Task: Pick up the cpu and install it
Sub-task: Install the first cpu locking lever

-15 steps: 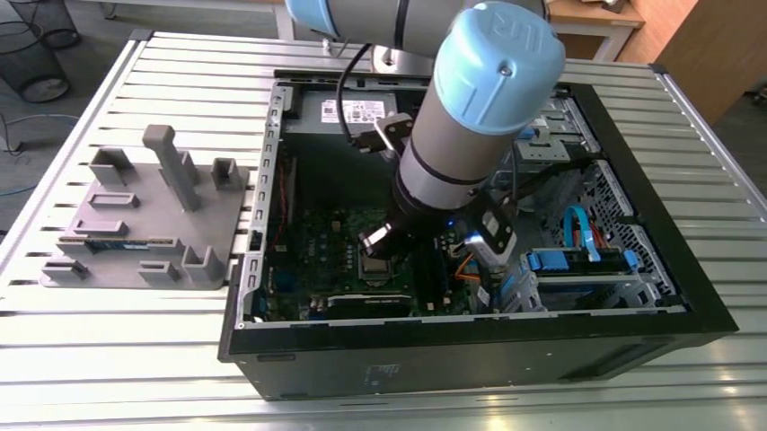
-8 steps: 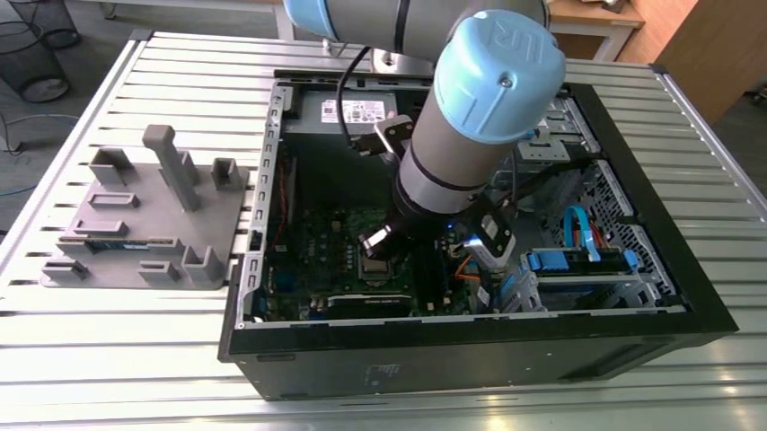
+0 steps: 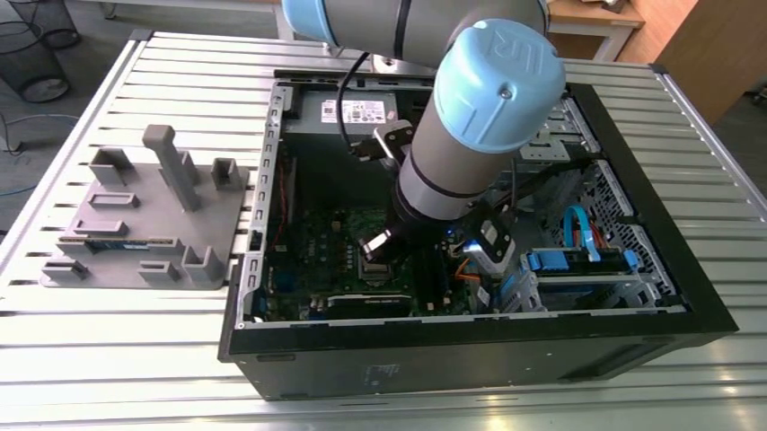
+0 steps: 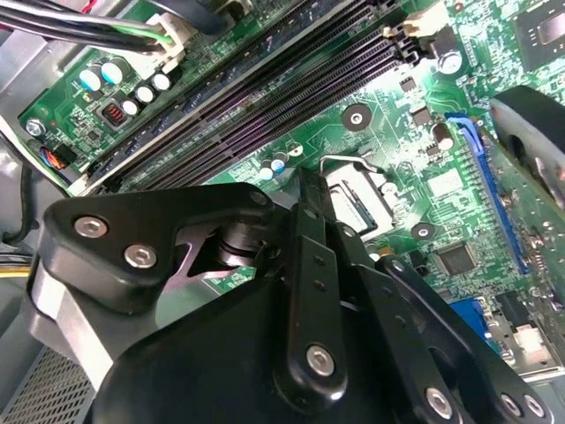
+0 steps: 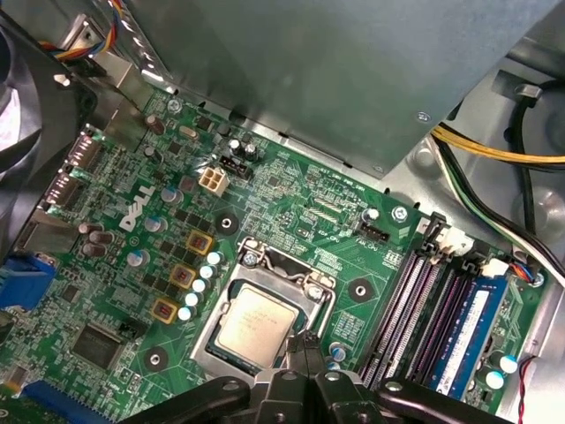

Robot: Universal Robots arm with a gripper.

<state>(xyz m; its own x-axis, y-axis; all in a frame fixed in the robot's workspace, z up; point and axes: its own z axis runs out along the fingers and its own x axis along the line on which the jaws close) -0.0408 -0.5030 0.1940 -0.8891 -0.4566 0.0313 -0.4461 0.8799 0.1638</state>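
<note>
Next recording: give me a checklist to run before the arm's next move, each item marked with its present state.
1. The cpu lies inside the socket frame: ok.
2. The cpu sits flat and fully down: cannot tell.
3. The gripper hangs at the cpu's edge: ok.
4. The socket lever is latched: cannot tell.
5. The memory stick stands apart from the gripper: ok.
6. The computer case is open for the arm: ok.
</note>
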